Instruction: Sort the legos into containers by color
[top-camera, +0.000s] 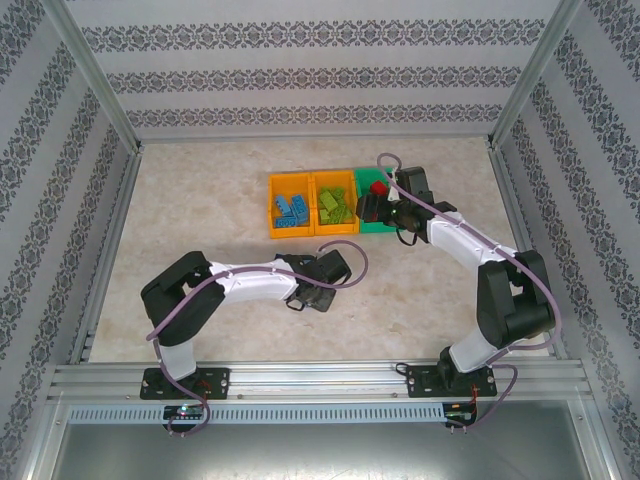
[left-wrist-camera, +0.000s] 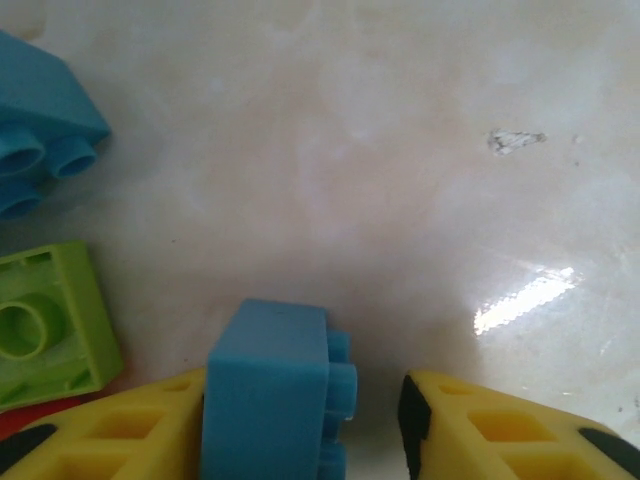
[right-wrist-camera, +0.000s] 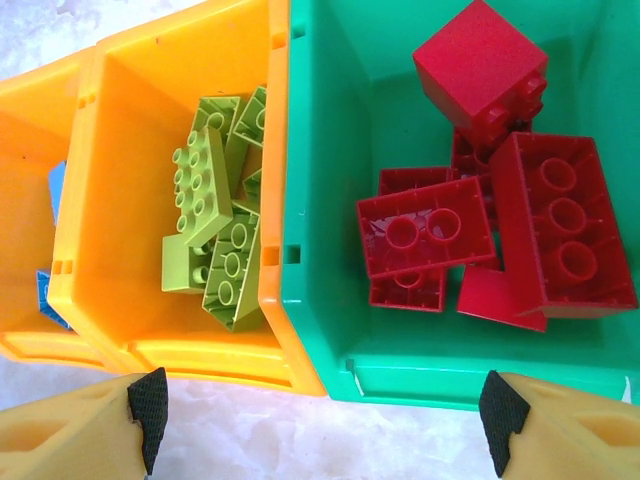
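A blue lego (left-wrist-camera: 268, 395) stands on the table between the fingers of my left gripper (left-wrist-camera: 305, 420). It rests against the left finger, and a gap shows between its studs and the right pad (left-wrist-camera: 415, 415), so the jaws are open. Beside it lie another blue lego (left-wrist-camera: 40, 130) and a lime green one (left-wrist-camera: 50, 325). My right gripper (right-wrist-camera: 320, 415) hangs open and empty over the near rim of the containers. The green bin (right-wrist-camera: 420, 375) holds red legos (right-wrist-camera: 425, 235), the middle orange bin (right-wrist-camera: 130, 130) lime ones (right-wrist-camera: 215, 220), and the left orange bin (right-wrist-camera: 30, 130) blue ones (right-wrist-camera: 55, 185).
The three bins (top-camera: 334, 176) sit joined in a row at the table's middle back. My left gripper (top-camera: 310, 298) is low on the table in front of them, and my right gripper (top-camera: 375, 208) is over the green bin. Patterned walls enclose the table.
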